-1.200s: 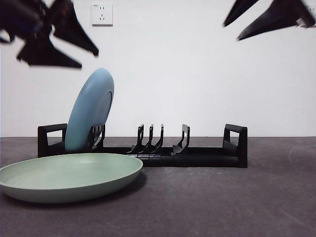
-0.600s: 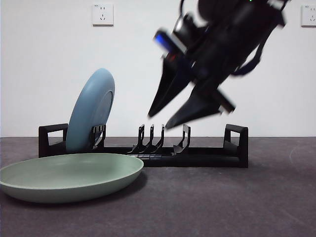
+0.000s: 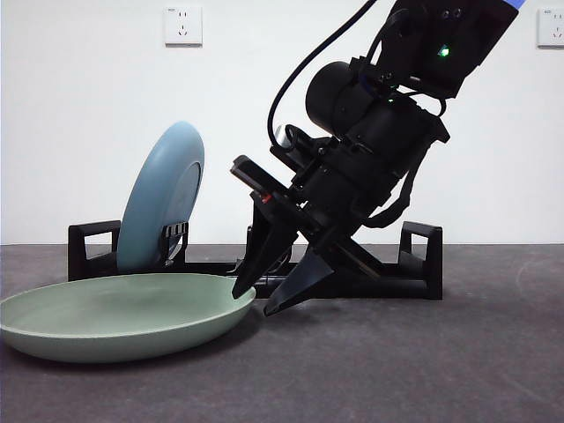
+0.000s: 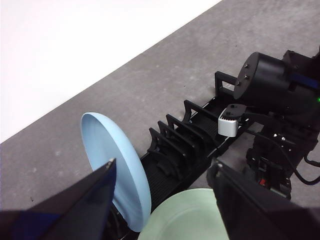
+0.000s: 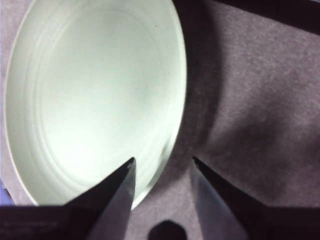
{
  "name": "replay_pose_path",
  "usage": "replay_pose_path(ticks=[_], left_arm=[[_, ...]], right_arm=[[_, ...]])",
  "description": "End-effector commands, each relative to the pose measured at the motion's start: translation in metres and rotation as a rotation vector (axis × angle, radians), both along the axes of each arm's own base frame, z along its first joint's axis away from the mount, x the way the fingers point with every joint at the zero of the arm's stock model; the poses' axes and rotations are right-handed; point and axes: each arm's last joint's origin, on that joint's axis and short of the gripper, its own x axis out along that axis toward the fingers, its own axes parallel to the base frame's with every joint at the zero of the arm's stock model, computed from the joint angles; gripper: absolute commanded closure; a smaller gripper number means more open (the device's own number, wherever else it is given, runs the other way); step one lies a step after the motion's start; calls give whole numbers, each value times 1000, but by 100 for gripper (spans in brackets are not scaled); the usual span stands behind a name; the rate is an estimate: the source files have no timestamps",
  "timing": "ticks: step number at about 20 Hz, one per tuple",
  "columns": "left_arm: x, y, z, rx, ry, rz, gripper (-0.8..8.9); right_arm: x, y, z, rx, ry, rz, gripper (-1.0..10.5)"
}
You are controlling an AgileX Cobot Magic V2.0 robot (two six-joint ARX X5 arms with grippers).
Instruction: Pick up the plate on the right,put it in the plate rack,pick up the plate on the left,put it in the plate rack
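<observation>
Straddling green plate (image 3: 123, 313) rim, our right gripper (image 3: 271, 298) jaws apart; risk: plate skids across table before pinch.

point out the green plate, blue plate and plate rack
green plate (image 3: 115, 313), front view, inner surface
blue plate (image 3: 163, 198), front view, back face
plate rack (image 3: 421, 256), front view, end handle

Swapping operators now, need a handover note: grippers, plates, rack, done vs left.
Right gripper: open, straddling the right rim of the green plate, one jaw over the plate, one outside; no grip yet.
Left gripper: open, holding nothing, above the rack's blue-plate end.
Blue plate: standing on edge in the black plate rack, at one end.
Green plate: flat on the table in front of the rack.
Done: one plate racked.
Left: grasp, lift and slot the green plate.
</observation>
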Motion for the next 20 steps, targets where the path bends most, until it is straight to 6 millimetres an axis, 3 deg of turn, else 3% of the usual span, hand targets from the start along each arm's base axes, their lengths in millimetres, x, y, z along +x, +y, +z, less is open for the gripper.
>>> replay_pose_path(ticks=[1, 5, 11, 16, 20], left_arm=[[0, 0, 1, 8, -6, -5, 502], [0, -1, 1, 10, -4, -4, 502], [-1, 0, -2, 25, 16, -5, 502], [-3, -2, -3, 48, 18, -93, 502], [-10, -14, -9, 128, 33, -203, 502]], right_arm=[[2, 3, -8, -2, 22, -14, 830], [1, 5, -11, -4, 46, -30, 956], [-5, 5, -3, -11, 59, -24, 956], [-19, -8, 54, -30, -99, -67, 956], [-23, -36, 93, -39, -205, -150, 957]])
